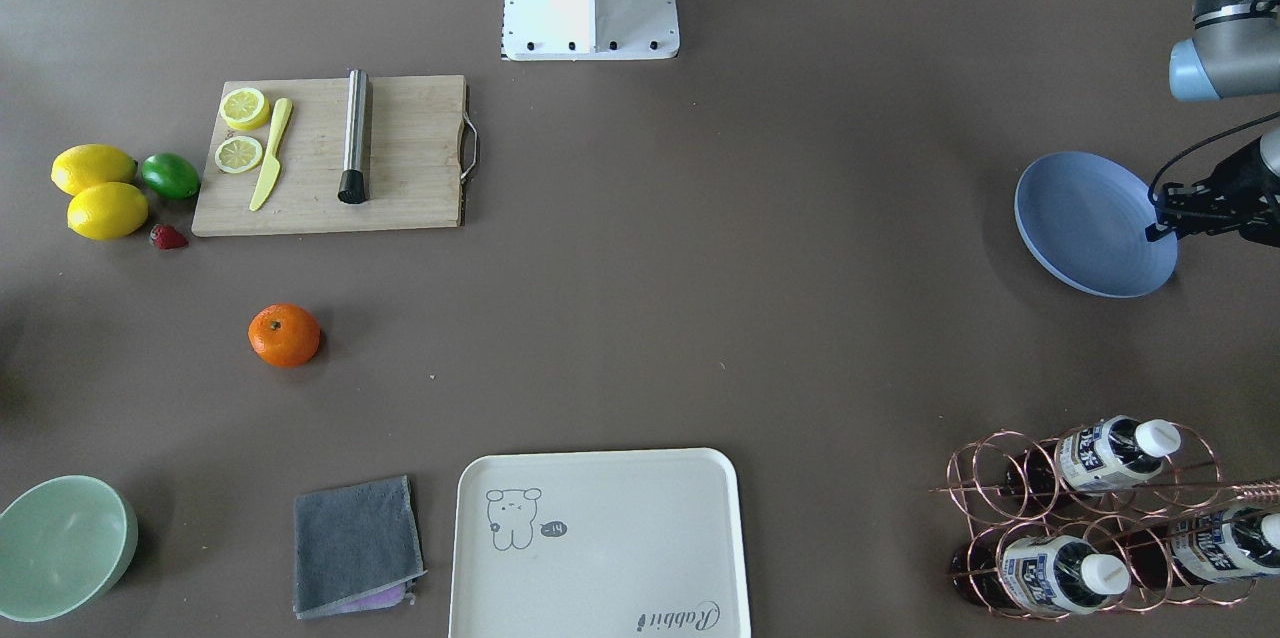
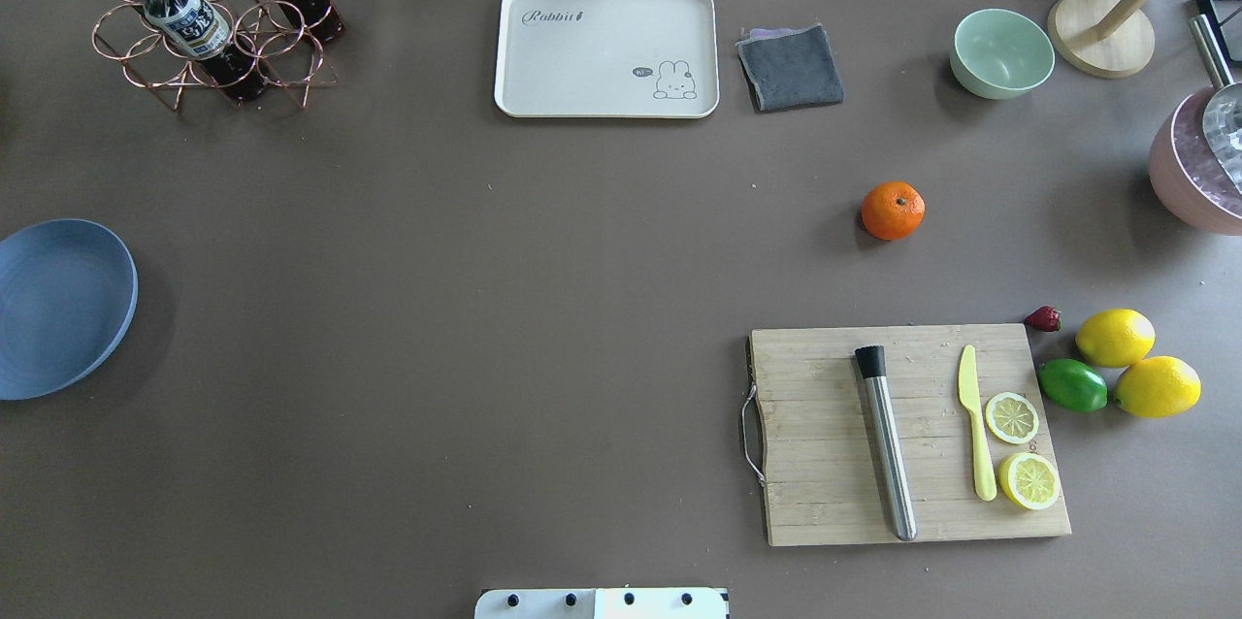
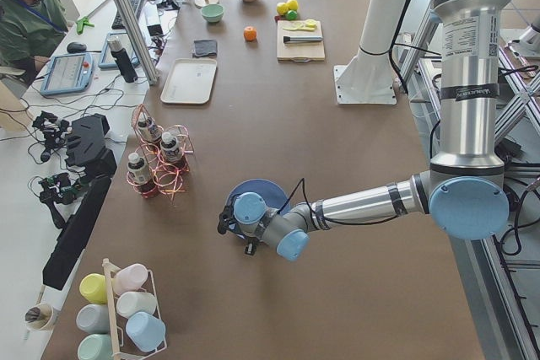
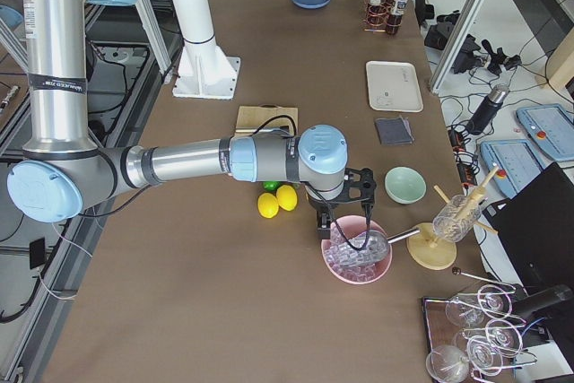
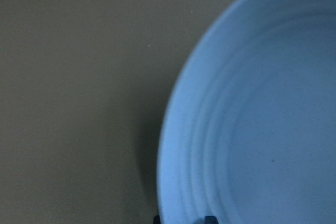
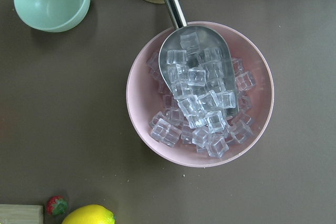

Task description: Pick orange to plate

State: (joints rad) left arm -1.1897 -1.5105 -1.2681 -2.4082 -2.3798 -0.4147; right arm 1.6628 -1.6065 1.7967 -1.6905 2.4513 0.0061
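The orange [image 1: 285, 334] lies free on the counter [image 1: 700, 318] near the cutting board [image 1: 400, 178], well apart from the plate [image 1: 1080, 238], so the grasp is not yet begun; the right gripper [image 4: 345, 221], its fingers wide open, should first come above it.

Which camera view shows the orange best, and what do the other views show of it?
Overhead exterior: the orange lies large and unblocked, with its stem dot showing. Front-facing shows it nearly as well. Exterior left shows it tiny and far away. I find it in neither exterior right nor the wrist views.
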